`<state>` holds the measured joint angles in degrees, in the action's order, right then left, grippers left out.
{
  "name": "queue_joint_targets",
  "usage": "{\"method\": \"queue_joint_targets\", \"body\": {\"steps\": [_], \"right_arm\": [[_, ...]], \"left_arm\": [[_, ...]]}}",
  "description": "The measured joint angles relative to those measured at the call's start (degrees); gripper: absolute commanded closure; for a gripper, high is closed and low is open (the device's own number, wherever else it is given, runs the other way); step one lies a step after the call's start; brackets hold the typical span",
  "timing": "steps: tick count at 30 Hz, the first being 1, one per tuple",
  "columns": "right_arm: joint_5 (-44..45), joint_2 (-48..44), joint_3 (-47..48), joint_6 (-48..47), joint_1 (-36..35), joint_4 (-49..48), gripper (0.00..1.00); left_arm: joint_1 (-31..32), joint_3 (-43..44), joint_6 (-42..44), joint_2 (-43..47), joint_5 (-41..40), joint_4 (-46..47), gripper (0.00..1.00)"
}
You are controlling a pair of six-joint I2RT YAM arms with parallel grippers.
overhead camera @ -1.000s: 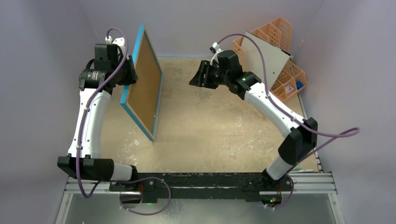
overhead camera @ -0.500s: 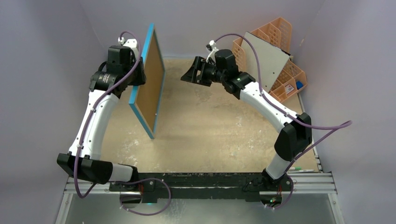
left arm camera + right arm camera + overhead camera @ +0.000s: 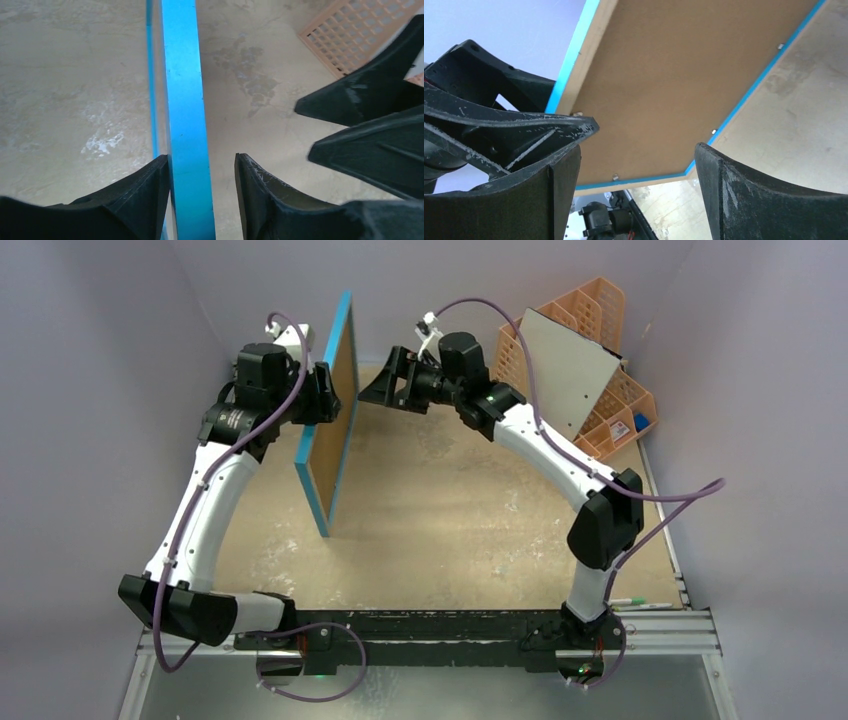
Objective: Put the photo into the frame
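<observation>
The frame (image 3: 322,445) stands nearly upright on edge on the table, blue rim towards the left arm, brown hardboard back facing right. My left gripper (image 3: 330,400) straddles its upper edge. In the left wrist view the blue rim (image 3: 184,100) touches the left finger and a gap shows at the right finger (image 3: 250,180); the left gripper (image 3: 200,161) is open. My right gripper (image 3: 372,390) is open and empty, close to the frame's back near its top; the right wrist view shows the brown back (image 3: 684,75) ahead of the right gripper (image 3: 636,152). The photo is out of view.
An orange lattice organiser (image 3: 600,310) stands at the back right with a grey-white board (image 3: 565,365) leaning on it. A pen (image 3: 635,602) lies at the front right edge. Purple walls close in the back and sides.
The left arm has moved right, and the frame has swung from leaning to nearly upright. The right gripper has moved left towards the frame's top, staying open.
</observation>
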<state>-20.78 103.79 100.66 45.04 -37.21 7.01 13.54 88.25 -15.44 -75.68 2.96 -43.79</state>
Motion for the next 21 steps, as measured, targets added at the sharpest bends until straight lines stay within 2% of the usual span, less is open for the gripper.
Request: {"method": "queue_joint_targets", "body": {"steps": [6,12,21], "right_arm": [[-4.48,5.01,5.18,0.92,-0.79,-0.96,0.13],[-8.04,8.00,7.32,5.03,-0.48,-1.77,0.15],[-10.03,7.61,7.23,9.84,-0.13,-3.50,0.17]], "left_arm": [[0.04,-0.92,-1.46,0.07,5.09,3.48,0.44],[-0.66,-2.86,-1.88,0.09,6.82,6.10,0.44],[-1.14,-5.73,-4.39,0.57,10.78,10.08,0.48]]}}
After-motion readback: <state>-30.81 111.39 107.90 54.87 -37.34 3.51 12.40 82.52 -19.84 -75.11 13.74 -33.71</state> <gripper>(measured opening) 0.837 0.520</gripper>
